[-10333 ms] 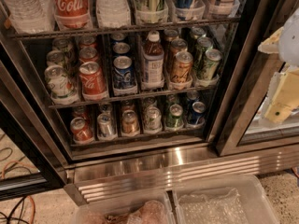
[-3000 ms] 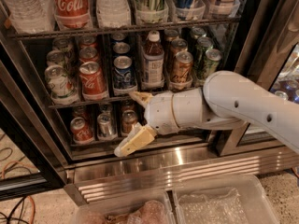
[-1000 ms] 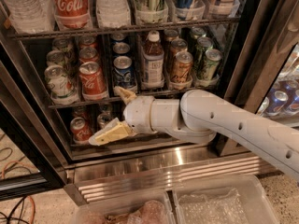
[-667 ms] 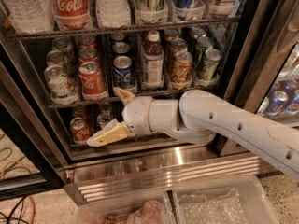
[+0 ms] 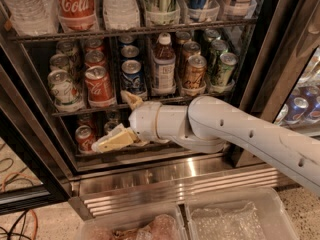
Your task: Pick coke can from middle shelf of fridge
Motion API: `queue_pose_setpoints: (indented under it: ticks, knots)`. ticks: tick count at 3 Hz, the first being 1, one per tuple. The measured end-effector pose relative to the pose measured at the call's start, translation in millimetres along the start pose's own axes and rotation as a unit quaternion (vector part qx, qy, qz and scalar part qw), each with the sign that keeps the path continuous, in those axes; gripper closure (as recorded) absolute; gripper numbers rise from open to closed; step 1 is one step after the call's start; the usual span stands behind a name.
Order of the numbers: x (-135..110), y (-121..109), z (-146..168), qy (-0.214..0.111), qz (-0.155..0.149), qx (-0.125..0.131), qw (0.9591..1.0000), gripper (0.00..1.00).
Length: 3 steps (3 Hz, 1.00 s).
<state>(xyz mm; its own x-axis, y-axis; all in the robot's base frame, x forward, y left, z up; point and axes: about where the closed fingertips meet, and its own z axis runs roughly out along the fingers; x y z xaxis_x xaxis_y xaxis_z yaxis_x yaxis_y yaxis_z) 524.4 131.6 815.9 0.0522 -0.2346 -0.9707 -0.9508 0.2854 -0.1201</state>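
The coke can [image 5: 98,86], red with white script, stands at the front of the middle shelf [image 5: 80,110] of the fridge [image 5: 175,176], second lane from the left, with more red cans behind it. My gripper [image 5: 111,121] is below and to the right of the can, in front of the lower shelf, and is open and empty. One cream finger [image 5: 132,99] points up at the middle shelf's front edge. The other finger [image 5: 111,140] reaches left across the lower cans. My white arm comes in from the right and hides most of the lower shelf.
On the middle shelf are a blue can [image 5: 132,76], a brown bottle [image 5: 163,66] and several gold and green cans. A tall Coca-Cola bottle [image 5: 75,4] stands on the top rack. The black door frame [image 5: 265,59] is at the right. Clear plastic bins [image 5: 235,216] lie on the floor.
The arm came into view and swung left across the lower shelf. Over the last second it has hardly moved, and the coke can stands where it was.
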Motion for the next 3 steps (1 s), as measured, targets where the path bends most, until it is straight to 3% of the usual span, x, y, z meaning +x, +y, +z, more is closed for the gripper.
queue_pose_setpoints:
  ticks: [2, 3]
  knots:
    - [-0.9, -21.0, 25.6, -0.033, 0.004, 0.021, 0.9992, 0.00]
    - [-18.2, -31.9, 42.1, -0.049, -0.007, 0.024, 0.9985, 0.00]
